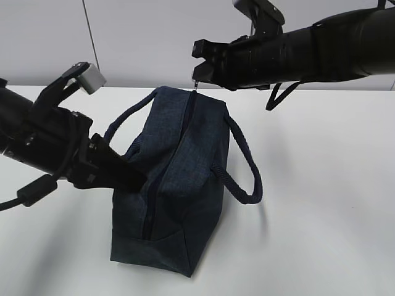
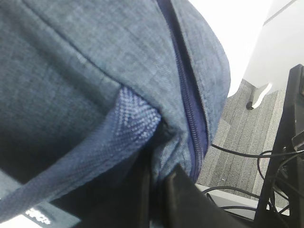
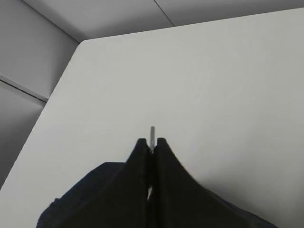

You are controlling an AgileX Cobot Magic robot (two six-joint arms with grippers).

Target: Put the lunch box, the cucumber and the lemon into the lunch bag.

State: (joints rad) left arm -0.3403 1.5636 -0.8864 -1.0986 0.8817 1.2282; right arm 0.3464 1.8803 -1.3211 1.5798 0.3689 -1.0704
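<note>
Exterior: lunch bag [image 1: 176, 185] stands on the white bench [image 1: 321, 185], zipper closed along the top. Soft fabric, likely light and floppy; best taken at the zipper pull [image 1: 195, 84] or a handle. Right gripper [image 1: 196, 79] is pinched together on the pull; left gripper [image 1: 133, 179] presses the bag's side.

Left wrist: fingers together against the cloth beside the handle [image 2: 95, 152].

Right wrist: the pull's metal tip [image 3: 152, 134] pokes out between closed fingers.

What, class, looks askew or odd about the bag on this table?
The lunch bag leans and sags instead of standing square: the left gripper pinches its side fabric while the right gripper holds the zipper pull at the far end. Its zipper looks closed.
</note>
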